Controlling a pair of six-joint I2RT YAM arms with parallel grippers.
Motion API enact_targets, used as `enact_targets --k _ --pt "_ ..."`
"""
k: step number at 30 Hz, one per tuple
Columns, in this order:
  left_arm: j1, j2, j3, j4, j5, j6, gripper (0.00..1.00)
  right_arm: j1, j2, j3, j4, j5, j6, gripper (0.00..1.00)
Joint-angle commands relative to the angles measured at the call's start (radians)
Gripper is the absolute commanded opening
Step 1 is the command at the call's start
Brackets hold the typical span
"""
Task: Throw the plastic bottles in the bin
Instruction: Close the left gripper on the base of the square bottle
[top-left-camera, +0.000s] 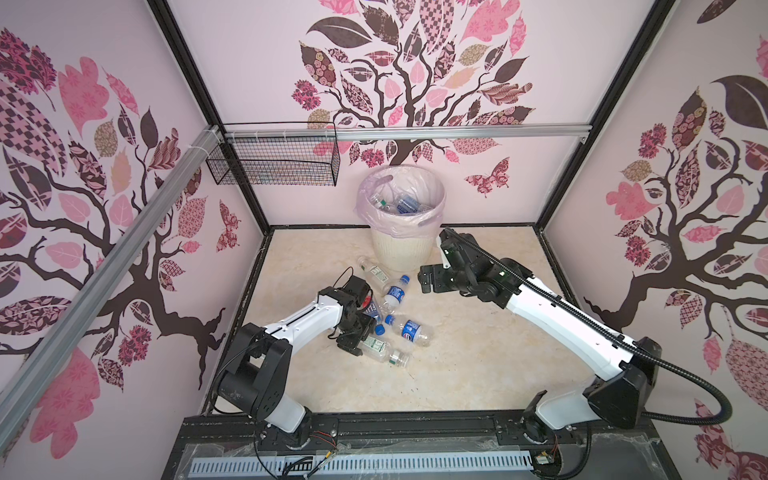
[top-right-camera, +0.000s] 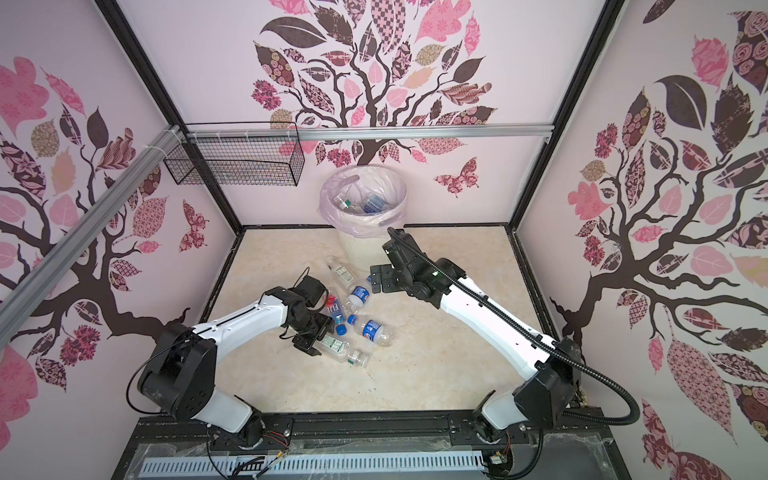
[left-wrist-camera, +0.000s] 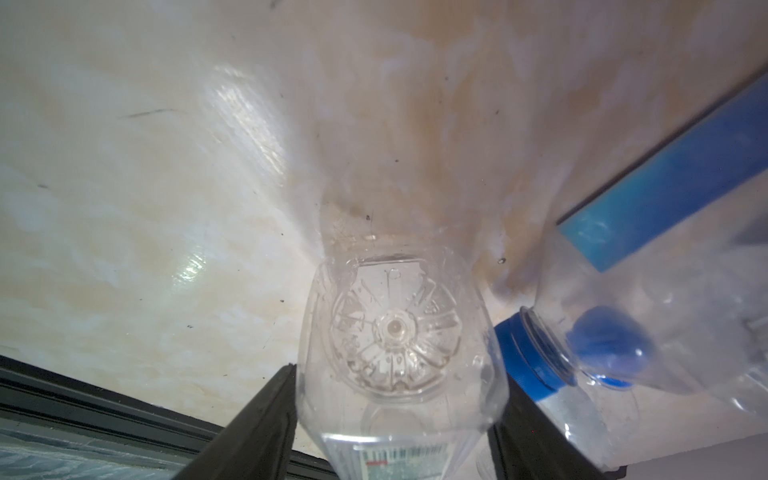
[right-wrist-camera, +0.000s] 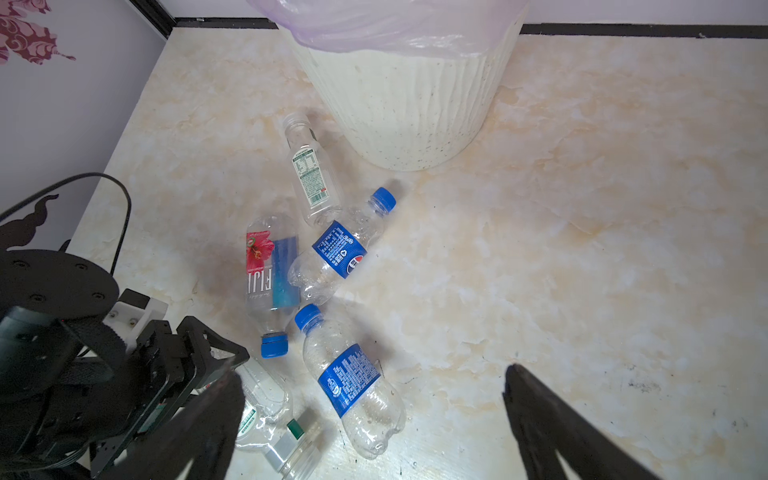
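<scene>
The cream ribbed bin (top-left-camera: 405, 251) with its pink bag stands at the back of the floor, with several bottles (top-left-camera: 399, 204) inside. More bottles lie in front of it: a white-labelled one (top-left-camera: 373, 271), two blue-labelled ones (top-left-camera: 395, 293) (top-left-camera: 409, 330) and a Fiji bottle (right-wrist-camera: 272, 266). My left gripper (top-left-camera: 357, 347) is down on the floor, closing on another clear white-labelled bottle (left-wrist-camera: 395, 332) near its base, and a finger (left-wrist-camera: 266, 415) touches each side. My right gripper (top-left-camera: 428, 282) hovers open beside the bin, holding nothing.
A black wire basket (top-left-camera: 274, 162) hangs on the back rail at the left. Walls close the floor in on three sides. A blue-capped bottle neck (left-wrist-camera: 523, 357) lies right beside my left gripper's far finger. Bare floor (top-left-camera: 490, 340) stretches under the right arm.
</scene>
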Motion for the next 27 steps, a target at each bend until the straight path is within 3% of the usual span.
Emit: enact_targets --k 1,9,21,27 --pt "-0.003 0.006 -0.003 -0.019 -0.028 0.023 0.69 0.005 -0.038 -0.003 0.001 0.015 0.006 1.00" --pt "-0.001 -0.023 -0.015 0.000 -0.058 0.067 0.67 0.005 -0.049 -0.019 0.010 0.013 0.011 1.00" --pt "-0.001 -0.037 -0.024 0.004 -0.086 0.091 0.50 0.006 -0.069 -0.040 0.011 0.018 0.019 1.00" --pt "0.019 -0.045 0.021 -0.031 -0.126 0.186 0.47 0.006 -0.075 -0.050 0.016 0.018 0.020 1.00"
